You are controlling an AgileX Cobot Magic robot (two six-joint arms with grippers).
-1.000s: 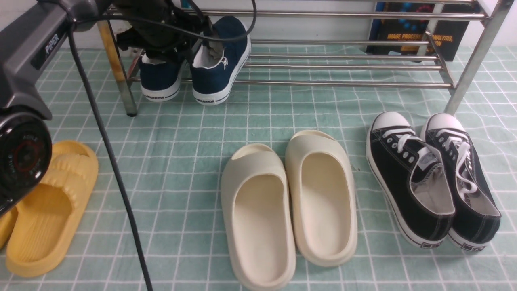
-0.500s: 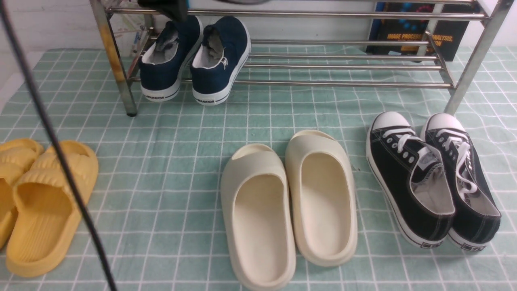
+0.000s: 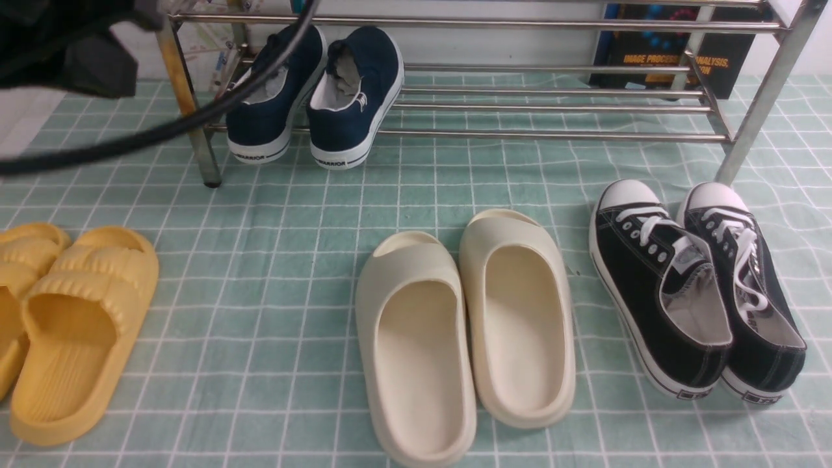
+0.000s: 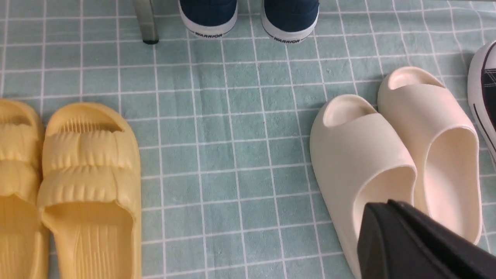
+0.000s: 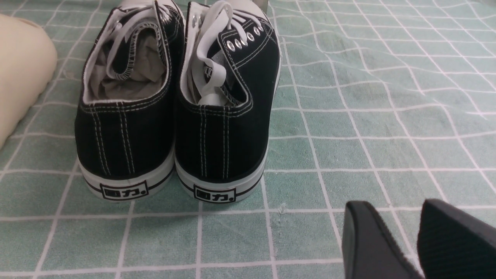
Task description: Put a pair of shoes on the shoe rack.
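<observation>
The pair of shoes, navy with white soles, stands side by side with heels toward me on the lower bars at the left end of the shoe rack [image 3: 552,135]: the left shoe [image 3: 270,97] and the right shoe [image 3: 354,97]. Their WARRIOR heels [image 4: 209,15] also show in the left wrist view. My left gripper [image 4: 391,203] is shut and empty, hanging high over the left side of the cloth, well back from the rack. In the front view only a blurred part of my left arm [image 3: 65,52] shows at the top left. My right gripper [image 5: 395,209] is open and empty, low over the cloth behind the black sneakers.
Cream slides [image 3: 465,325] lie in the middle of the green checked cloth, black lace-up sneakers [image 3: 695,286] to the right and yellow slides [image 3: 71,325] to the left. A black cable [image 3: 162,130] crosses the rack's left leg. A dark book [image 3: 669,52] stands behind the rack.
My left arm has pulled away from the navy shoes, up and to the left, and its jaws have gone from open to shut. The shoes stay on the rack.
</observation>
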